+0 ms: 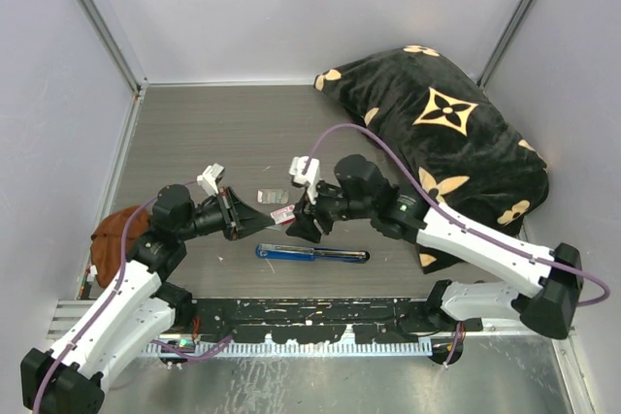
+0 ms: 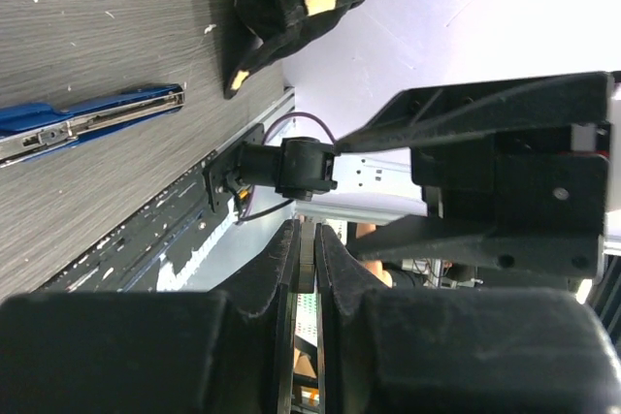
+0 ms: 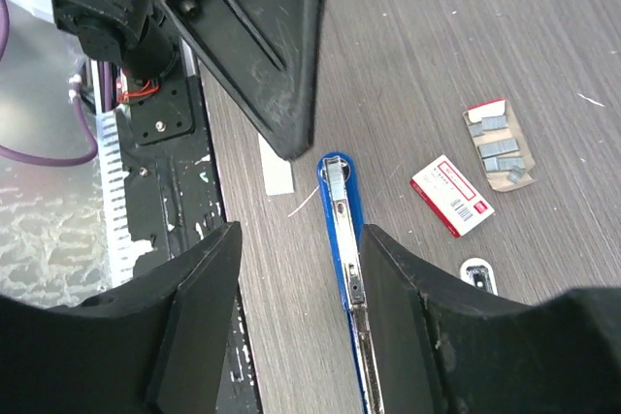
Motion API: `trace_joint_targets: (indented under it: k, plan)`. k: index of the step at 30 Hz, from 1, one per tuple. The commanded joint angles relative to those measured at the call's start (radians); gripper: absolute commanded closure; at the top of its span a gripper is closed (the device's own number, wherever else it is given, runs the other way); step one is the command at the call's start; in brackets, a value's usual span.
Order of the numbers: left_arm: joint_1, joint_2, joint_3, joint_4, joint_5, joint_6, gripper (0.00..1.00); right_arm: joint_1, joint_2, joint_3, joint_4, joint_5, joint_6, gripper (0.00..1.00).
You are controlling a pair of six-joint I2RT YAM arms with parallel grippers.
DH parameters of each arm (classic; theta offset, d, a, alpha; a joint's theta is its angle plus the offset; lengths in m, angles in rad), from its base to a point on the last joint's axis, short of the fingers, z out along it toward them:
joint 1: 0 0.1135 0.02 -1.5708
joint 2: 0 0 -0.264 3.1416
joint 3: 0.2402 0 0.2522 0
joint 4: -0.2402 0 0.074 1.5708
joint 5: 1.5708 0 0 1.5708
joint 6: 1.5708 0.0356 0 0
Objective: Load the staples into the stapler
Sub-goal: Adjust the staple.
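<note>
The blue stapler [image 1: 310, 253] lies opened flat on the table near the front, its silver channel facing up [image 3: 340, 230] [image 2: 87, 123]. My left gripper [image 1: 260, 223] [image 2: 307, 235] hovers above the table, shut on a thin dark grey strip of staples [image 2: 307, 249] pinched between its pads. Facing it, tip to tip, is my right gripper [image 1: 303, 227] [image 3: 301, 235]. It stands open with nothing between its fingers, above the stapler's blue end.
A red-and-white box [image 3: 452, 195], a cardboard tray of spare staple blocks [image 3: 498, 145], a white oblong piece [image 3: 478, 273] and a small white slip [image 3: 277, 164] lie near the stapler. A black patterned cushion [image 1: 437, 133] fills the back right. A brown object [image 1: 112, 235] sits at the left.
</note>
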Motion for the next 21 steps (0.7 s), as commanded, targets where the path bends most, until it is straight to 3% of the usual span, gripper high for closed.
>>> trace_joint_targets:
  k: [1, 4, 10, 21]
  plan:
    - [0.000, -0.019, 0.021, 0.082, 0.036, -0.045, 0.89, -0.024, -0.140, -0.137, 0.271, -0.030, 0.111, 0.40]
    - [0.000, 0.009, 0.031, 0.127, 0.076, -0.071, 0.89, -0.024, -0.230, -0.282, 0.489, -0.016, 0.192, 0.38]
    - [0.000, 0.078, 0.086, 0.151, 0.145, -0.083, 0.89, 0.001, -0.343, -0.512, 0.865, 0.041, 0.181, 0.37]
    - [0.000, 0.106, 0.108, 0.168, 0.160, -0.087, 0.89, 0.082, -0.315, -0.584, 1.024, 0.154, 0.049, 0.40]
